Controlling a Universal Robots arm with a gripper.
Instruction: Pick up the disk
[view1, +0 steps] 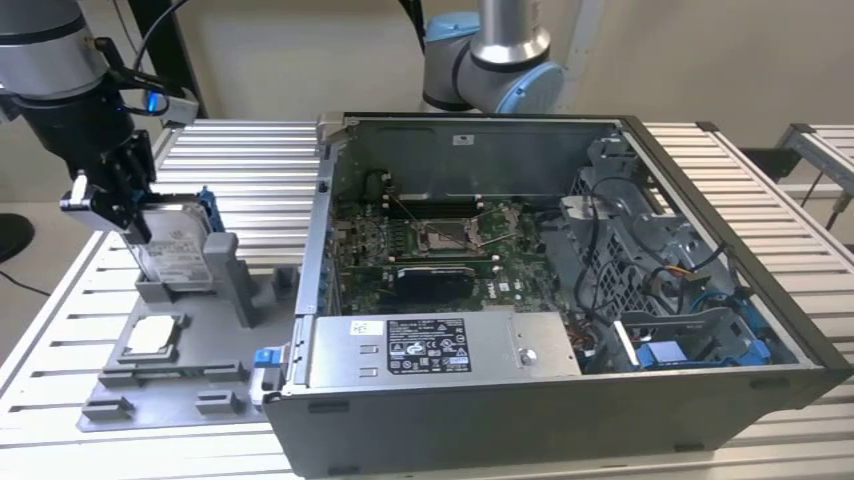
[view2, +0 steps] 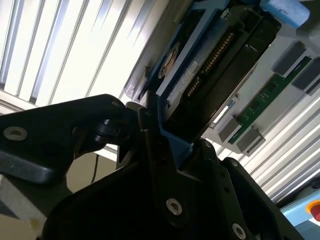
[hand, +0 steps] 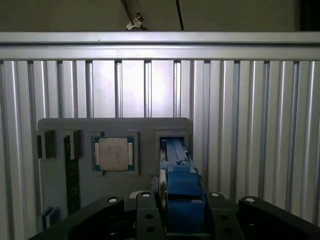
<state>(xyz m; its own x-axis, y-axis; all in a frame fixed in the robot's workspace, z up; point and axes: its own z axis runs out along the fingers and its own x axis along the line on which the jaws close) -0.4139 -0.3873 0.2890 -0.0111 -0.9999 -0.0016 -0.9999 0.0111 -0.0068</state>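
The disk (view1: 180, 245) is a silver-grey drive with a white label in a blue frame. It stands on edge in a slot of the grey fixture (view1: 160, 385) at the exterior view's left. My gripper (view1: 134, 225) comes down on its upper edge from above. In both wrist views the black fingers (view2: 150, 150) press on either side of the blue frame (hand: 182, 195), so the gripper is shut on the disk. The disk's connector side (view2: 215, 55) faces the second wrist view. Its lower edge sits at the slot; I cannot tell if it is lifted.
A small square chip (view1: 150, 335) (hand: 114, 154) and a green memory stick (hand: 72, 180) lie in the same fixture. An open computer case (view1: 534, 280) with a grey labelled box (view1: 427, 345) stands close to the exterior view's right of the fixture. Another arm's base (view1: 487, 60) rises behind it.
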